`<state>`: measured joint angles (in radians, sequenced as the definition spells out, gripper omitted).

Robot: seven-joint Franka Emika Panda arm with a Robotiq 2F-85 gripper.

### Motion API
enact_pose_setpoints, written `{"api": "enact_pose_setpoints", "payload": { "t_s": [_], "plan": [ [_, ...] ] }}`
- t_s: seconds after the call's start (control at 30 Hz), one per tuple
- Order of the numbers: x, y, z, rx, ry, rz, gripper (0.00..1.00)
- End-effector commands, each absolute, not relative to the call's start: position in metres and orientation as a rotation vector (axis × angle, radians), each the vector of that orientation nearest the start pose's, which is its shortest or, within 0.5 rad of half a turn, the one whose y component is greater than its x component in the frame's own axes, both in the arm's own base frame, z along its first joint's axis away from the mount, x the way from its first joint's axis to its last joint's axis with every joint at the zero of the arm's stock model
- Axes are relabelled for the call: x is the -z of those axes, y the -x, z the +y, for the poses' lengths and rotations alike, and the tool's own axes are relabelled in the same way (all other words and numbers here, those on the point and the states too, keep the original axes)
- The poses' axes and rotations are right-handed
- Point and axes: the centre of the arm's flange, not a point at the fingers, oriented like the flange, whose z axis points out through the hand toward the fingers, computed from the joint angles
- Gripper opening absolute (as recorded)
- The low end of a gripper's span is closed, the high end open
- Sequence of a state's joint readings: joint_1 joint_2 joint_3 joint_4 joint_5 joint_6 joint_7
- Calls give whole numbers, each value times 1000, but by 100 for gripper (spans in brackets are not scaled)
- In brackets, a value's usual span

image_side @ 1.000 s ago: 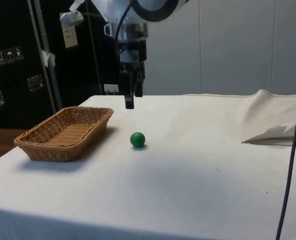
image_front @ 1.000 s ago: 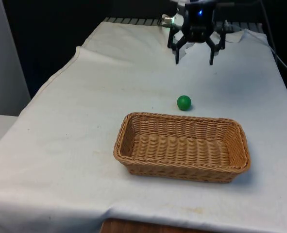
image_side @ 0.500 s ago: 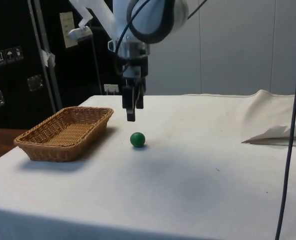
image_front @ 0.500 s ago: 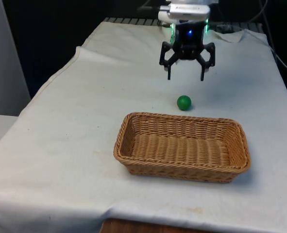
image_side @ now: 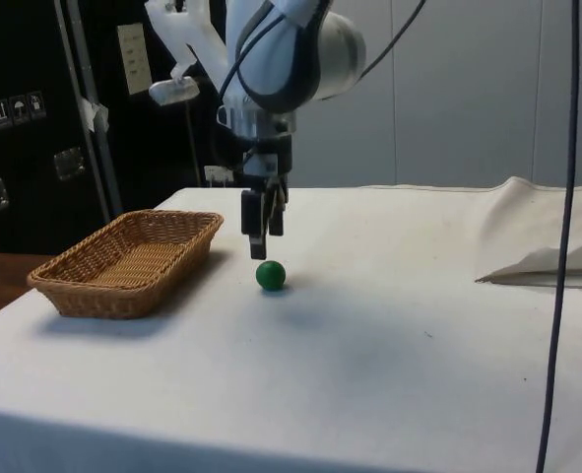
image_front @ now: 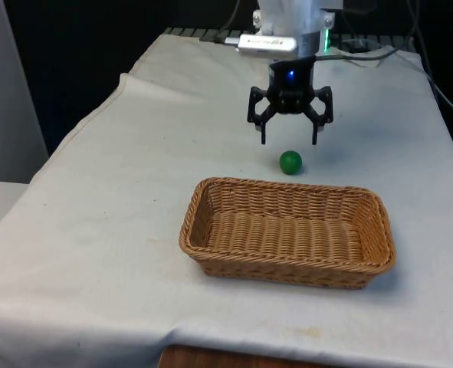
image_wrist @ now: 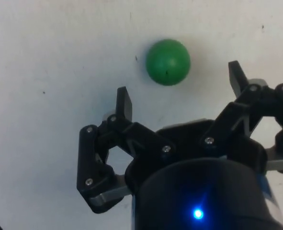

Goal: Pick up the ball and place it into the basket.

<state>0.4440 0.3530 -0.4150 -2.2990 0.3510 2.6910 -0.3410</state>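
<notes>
The gripper (image_front: 289, 141) hung wide open and empty, upper centre of the front view, just above the ball (image_front: 290, 162) on the table (image_front: 119, 199). The basket (image_front: 287, 231) sat mid-frame below.

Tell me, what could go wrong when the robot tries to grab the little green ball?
The green ball is round and sits loose on the white cloth, so a finger of the open gripper might nudge it and make it roll away. The gripper hangs nearly straight over the ball, not yet down around it, so it could close on nothing. The wicker basket sits near, so a low carry might bump its rim.
</notes>
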Motion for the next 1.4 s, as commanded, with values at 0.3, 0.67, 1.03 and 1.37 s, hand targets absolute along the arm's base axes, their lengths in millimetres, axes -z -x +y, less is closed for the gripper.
{"api": "enact_pose_setpoints", "payload": {
  "t_s": [0.3,0.67,1.03,1.37],
  "plan": [
    [-194,-538,2,140,3073,-125,100],
    [-168,-539,0,103,3064,-118,100],
    [-168,-540,-1,110,3059,-116,73],
    [-167,-540,-1,107,3062,-118,0]
  ]
}}
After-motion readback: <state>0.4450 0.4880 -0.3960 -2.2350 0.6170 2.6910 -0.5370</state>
